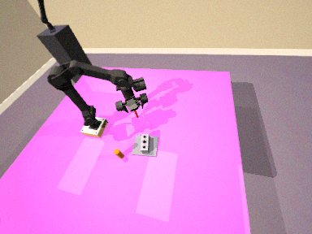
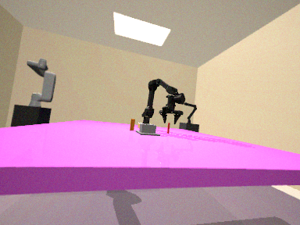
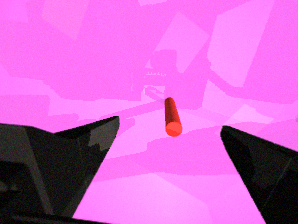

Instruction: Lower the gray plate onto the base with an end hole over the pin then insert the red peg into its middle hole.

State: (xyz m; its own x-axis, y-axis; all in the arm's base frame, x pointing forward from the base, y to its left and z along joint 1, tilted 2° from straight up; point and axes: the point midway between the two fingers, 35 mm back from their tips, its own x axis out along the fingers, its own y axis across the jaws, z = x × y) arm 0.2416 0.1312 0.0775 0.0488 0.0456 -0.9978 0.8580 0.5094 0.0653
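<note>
The gray plate [image 1: 145,149] [image 2: 148,129] looks like a thick bar with three holes in a row along its top. It lies flat on the square gray base [image 1: 154,150]; no pin can be made out. The red peg [image 1: 136,114] [image 2: 169,128] [image 3: 172,117] stands upright on the table, apart from the base. My gripper [image 1: 134,107] [image 2: 170,123] [image 3: 168,125] is open and empty, pointing down above the peg. In the wrist view the peg shows between the two fingers, its top lower than the fingertips.
An orange cylinder [image 1: 119,153] [image 2: 132,124] stands near the base, on the left in the top and exterior views. My arm's mount [image 1: 87,131] is a pale block on the table. A dark pedestal [image 1: 62,42] with another arm stands beyond the table in the top view.
</note>
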